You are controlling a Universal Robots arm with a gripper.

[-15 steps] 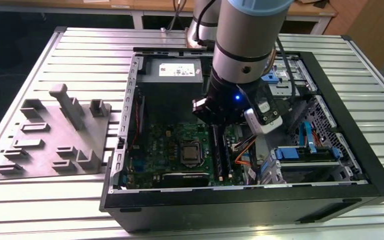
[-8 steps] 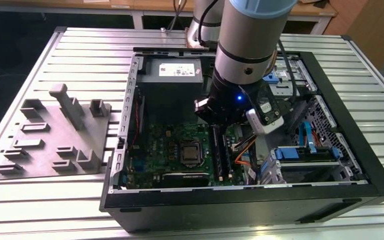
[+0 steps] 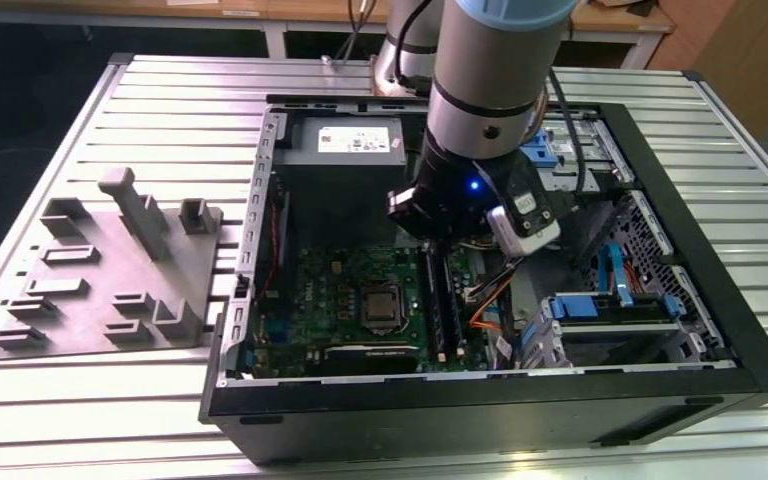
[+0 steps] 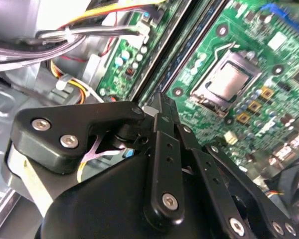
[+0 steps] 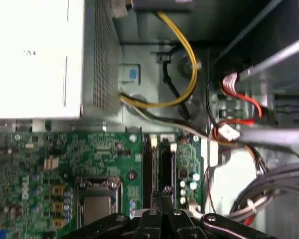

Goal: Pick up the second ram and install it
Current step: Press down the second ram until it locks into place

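The open computer case (image 3: pixel 244 230) lies on the slatted table, its green motherboard (image 3: pixel 317 300) facing up. My gripper (image 3: pixel 434 246) hangs inside it over the far end of two long dark memory slots beside the processor socket (image 3: pixel 380 305). In both wrist views its black fingers (image 5: pixel 158 219) are pressed together, tips (image 4: pixel 162 102) just above the slots. A long dark strip under the tips looks like the second ram (image 3: pixel 444 312) (image 5: pixel 165 167) seated in its slot; I cannot tell whether the tips touch it.
A grey fixture block (image 3: pixel 104 270) with upright posts sits on the table at the exterior view's left. The grey power-supply box (image 3: pixel 344 140) (image 5: pixel 35 59) fills the case's far left corner. Yellow and black cables (image 5: pixel 189 69), orange cables (image 3: pixel 491 300) and blue-latched drive cages (image 3: pixel 611 305) crowd the slots' other side.
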